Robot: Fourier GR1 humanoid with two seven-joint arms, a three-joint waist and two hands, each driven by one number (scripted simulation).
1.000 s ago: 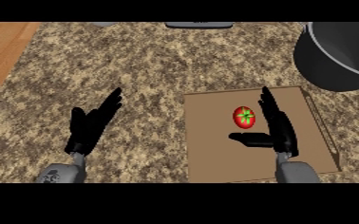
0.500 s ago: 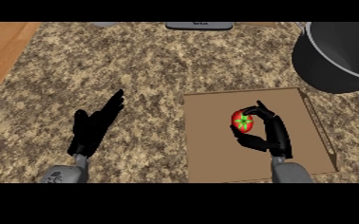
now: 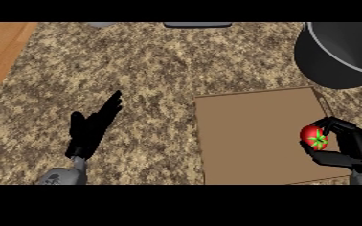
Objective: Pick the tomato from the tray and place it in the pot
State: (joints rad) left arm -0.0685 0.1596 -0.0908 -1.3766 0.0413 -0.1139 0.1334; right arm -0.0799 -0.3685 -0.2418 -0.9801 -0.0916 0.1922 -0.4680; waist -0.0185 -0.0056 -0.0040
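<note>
1 right hand (image 3: 338, 146) curled around tomato (image 3: 314, 137), above tray (image 3: 254, 139) edge

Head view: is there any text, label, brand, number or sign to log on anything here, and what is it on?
None: no words, numbers, labels or signs show anywhere.
The tomato, held in the right robot hand, is unmarked.
The tray and the pot are plain.
The speckled counter bears only its pattern.
The grey items at the top edge are cut off and show no marking.
</note>
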